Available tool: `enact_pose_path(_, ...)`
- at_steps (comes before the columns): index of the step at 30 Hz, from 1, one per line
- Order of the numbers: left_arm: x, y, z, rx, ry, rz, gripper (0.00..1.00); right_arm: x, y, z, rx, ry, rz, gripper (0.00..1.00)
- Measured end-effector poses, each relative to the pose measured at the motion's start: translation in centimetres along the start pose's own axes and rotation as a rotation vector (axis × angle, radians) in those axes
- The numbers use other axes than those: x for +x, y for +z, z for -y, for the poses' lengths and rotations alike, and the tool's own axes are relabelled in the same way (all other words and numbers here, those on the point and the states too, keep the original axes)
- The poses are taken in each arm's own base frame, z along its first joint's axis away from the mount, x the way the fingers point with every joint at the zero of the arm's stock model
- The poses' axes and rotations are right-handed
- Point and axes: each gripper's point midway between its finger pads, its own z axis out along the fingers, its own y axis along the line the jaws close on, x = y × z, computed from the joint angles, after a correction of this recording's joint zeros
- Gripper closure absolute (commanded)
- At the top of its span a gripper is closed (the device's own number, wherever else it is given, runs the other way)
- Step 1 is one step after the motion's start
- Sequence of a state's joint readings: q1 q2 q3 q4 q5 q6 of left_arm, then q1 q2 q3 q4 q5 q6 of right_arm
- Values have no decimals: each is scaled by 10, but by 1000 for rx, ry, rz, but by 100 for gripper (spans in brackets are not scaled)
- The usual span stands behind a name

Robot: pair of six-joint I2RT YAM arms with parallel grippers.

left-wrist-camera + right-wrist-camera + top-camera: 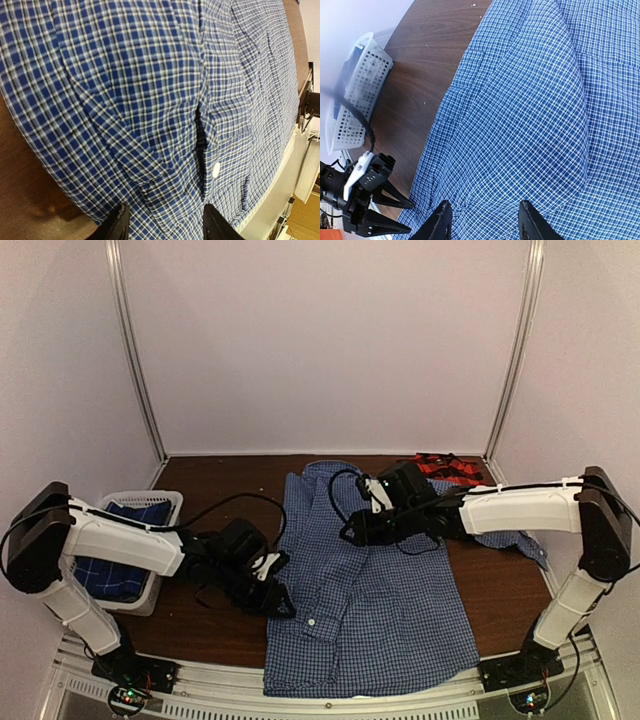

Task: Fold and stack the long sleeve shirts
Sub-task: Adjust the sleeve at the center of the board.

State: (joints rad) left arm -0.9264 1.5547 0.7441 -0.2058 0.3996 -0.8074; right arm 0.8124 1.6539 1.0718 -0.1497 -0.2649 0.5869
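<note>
From above, the nearest thing is the hem of the blue-and-white gingham shirt (380, 630), which reaches the near edge of the worktop (505, 590) between the two arm bases. The shirt lies down the middle of the worktop with its left sleeve folded in, collar toward the far edge, and the other sleeve runs out toward the right edge. The left gripper (278, 602) sits low at the shirt's left border, near the near edge. The right gripper (347, 533) hangs over the upper chest of the same shirt. A red-and-black plaid shirt (440, 466) is bunched in the far right corner. A white basket (150, 497) stands at the left edge and holds a darker blue plaid shirt (110, 575).

The left wrist view is almost filled with gingham. Its two black fingers (117, 225) stand apart at the bottom of the picture, with creased cloth lying between and beneath them and nothing pinched. A white button (216, 170) sits on the cuff of the folded-in sleeve just above the right-hand finger. Brown worktop shows at the lower left.

In the right wrist view the right arm's fingers (441, 222) are likewise spread, with flat gingham under them and a small pucker just beyond their tips. Further left, the left gripper shows from the side with its jaws wide apart. Its tips are just inside the shirt's border, over the cloth. The basket lies beyond it at the worktop's left edge.
</note>
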Motion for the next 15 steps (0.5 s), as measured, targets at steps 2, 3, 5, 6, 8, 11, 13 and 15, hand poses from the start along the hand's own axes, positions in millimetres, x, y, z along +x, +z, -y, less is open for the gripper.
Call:
enact_pose_path(2, 5, 4, -2, -14, -2, -19, 49, -7, -4, 1, -7, 8, 25, 53)
enact_pose_path(3, 8, 6, -3, -20, -2, -27, 49, -11, -7, 1, -11, 13, 38, 53)
enact_pose_path(5, 12, 10, -5, -31, -2, -43, 51, -19, -13, 0, -21, 19, 67, 53)
enact_pose_path(6, 14, 11, -4, -34, 0, -51, 53, -23, -16, 0, -27, 22, 81, 53)
enact_pose_path(8, 13, 13, -1, -33, 3, -54, 58, -29, -21, -1, -36, 25, 105, 53)
enact_pose_path(11, 13, 16, 3, -33, 3, -62, 70, -33, -27, 0, -43, 31, 128, 53)
enact_pose_path(13, 15, 17, 3, -33, 2, -66, 79, -32, -29, 3, -41, 35, 131, 53)
enact_pose_path(15, 15, 17, 3, -34, -3, -69, 87, -30, -29, 7, -38, 40, 131, 53)
